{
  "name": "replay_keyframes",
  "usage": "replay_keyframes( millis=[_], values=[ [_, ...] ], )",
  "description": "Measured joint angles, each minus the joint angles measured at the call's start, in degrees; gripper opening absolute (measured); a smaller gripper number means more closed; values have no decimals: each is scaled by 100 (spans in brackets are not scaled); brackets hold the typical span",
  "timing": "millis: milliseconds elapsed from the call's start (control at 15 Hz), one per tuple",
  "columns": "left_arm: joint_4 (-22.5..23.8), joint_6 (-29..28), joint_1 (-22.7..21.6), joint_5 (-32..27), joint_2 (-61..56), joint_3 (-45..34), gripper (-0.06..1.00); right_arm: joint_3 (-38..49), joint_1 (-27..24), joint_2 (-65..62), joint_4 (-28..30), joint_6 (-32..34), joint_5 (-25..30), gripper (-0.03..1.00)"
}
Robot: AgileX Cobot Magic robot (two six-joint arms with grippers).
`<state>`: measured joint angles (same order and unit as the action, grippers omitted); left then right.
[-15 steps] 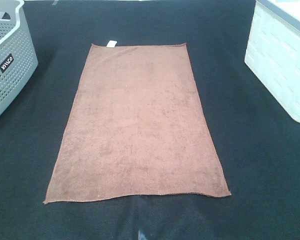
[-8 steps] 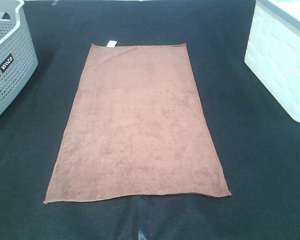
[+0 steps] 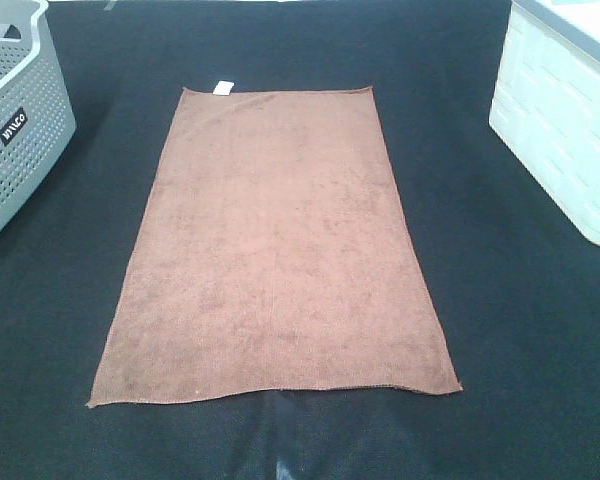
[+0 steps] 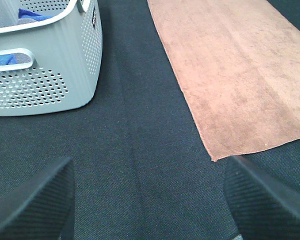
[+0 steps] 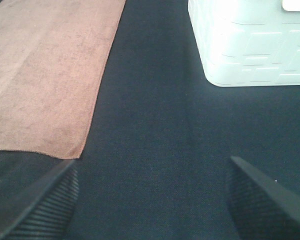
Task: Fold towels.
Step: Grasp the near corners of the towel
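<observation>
One reddish-brown towel (image 3: 275, 250) lies spread flat and unfolded on the dark table, long side running away from me, with a small white tag (image 3: 221, 88) at its far short edge. Neither arm shows in the exterior high view. In the left wrist view my left gripper (image 4: 150, 200) stands open over bare cloth, its two fingertips (image 4: 32, 202) wide apart, the towel's (image 4: 235, 75) near left corner just ahead. My right gripper (image 5: 152, 200) is open too, empty, with the towel's (image 5: 45, 75) near right corner ahead of it.
A grey perforated basket (image 3: 15, 120) stands at the far left, with blue cloth inside (image 4: 32, 14). A white box (image 3: 565, 120) stands at the far right. The table is covered in dark fabric (image 3: 520, 330).
</observation>
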<state>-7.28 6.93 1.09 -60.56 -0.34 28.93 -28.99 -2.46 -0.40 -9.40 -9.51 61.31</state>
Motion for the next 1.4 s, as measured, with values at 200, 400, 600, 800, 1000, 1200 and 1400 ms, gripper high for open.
replay_keyframes(
  millis=[200,400,600,800,1000,1200,1400],
  values=[
    [0,-34,0,29,0,0,78,0,0,0,0,0,0,76],
    [-132,-286,0,1461,0,63,75,-143,0,321,92,109,-350,76],
    [-304,-384,0,2939,728,-206,74,-178,0,1346,86,453,-940,76],
    [-1043,-441,0,3908,2429,-246,74,-286,0,2727,40,688,-1129,76],
    [-1805,-441,0,3908,3707,-246,74,-481,0,3764,29,699,-1169,76],
    [-3025,235,0,3552,6234,-115,74,-705,0,5752,-642,286,-1226,76],
    [-3575,1197,0,3226,7494,166,74,-710,0,6916,-1536,-607,-1261,76]
  ],
)
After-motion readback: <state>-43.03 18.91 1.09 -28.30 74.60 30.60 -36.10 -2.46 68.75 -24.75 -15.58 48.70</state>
